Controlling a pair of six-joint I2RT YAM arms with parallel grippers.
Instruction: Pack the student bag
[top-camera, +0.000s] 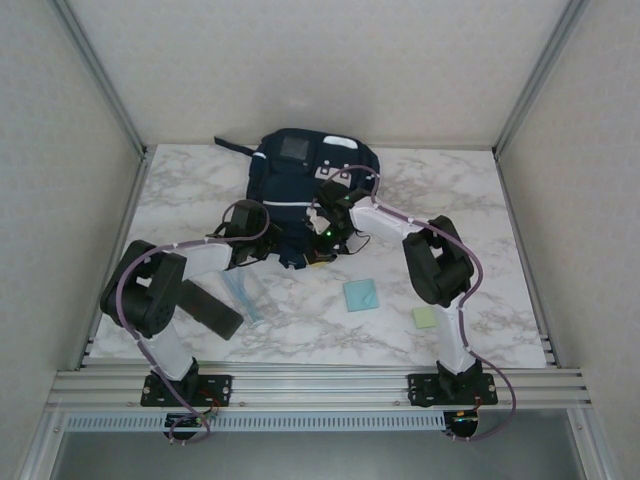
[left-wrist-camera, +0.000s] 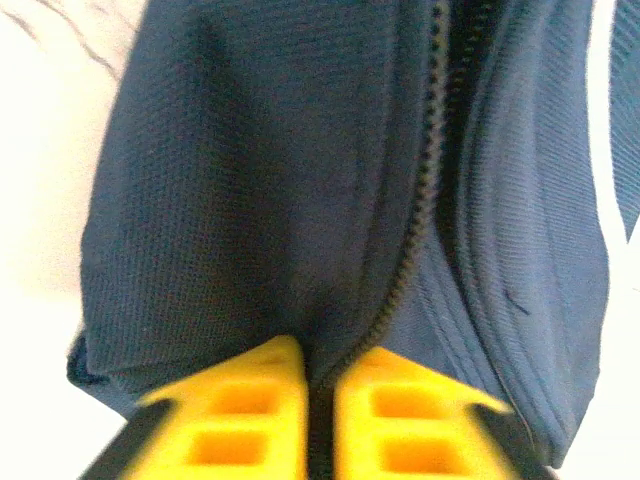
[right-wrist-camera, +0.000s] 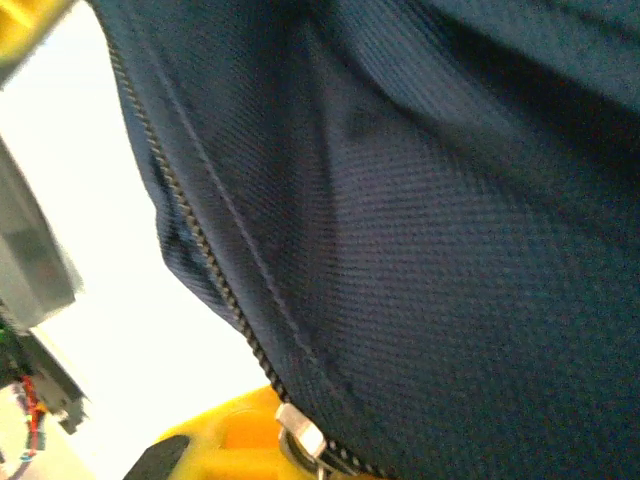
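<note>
The left gripper (left-wrist-camera: 320, 425) is standing closed to a narrow slit. It is pinching a fold of the student bag (left-wrist-camera: 260, 200) just beside the zipper teeth (left-wrist-camera: 425, 200), which are running toward 12 o'clock in the left wrist view.

The right gripper (top-camera: 318, 250) is sitting closed at the bag's zipper line. Its yellow finger (right-wrist-camera: 225, 440) is touching the metal zip pull (right-wrist-camera: 300, 432), and navy fabric is stretching away toward 1 o'clock.

In the top view both grippers are meeting at the bag's 6 o'clock edge, the left arm reaching in from 9 o'clock and the right from 3 o'clock.

The bag is lying at the 12 o'clock side of the marble table (top-camera: 480, 200), with its grey patch (top-camera: 294, 150) facing up.

4 loose items are lying nearer the arms, all apart from the bag:
- a black flat case (top-camera: 212, 308) at 8 o'clock of the grippers
- a clear pouch (top-camera: 246, 296) at 7 o'clock
- a teal square (top-camera: 362, 296) at 5 o'clock
- a pale green square (top-camera: 426, 317) at 4 o'clock
</note>
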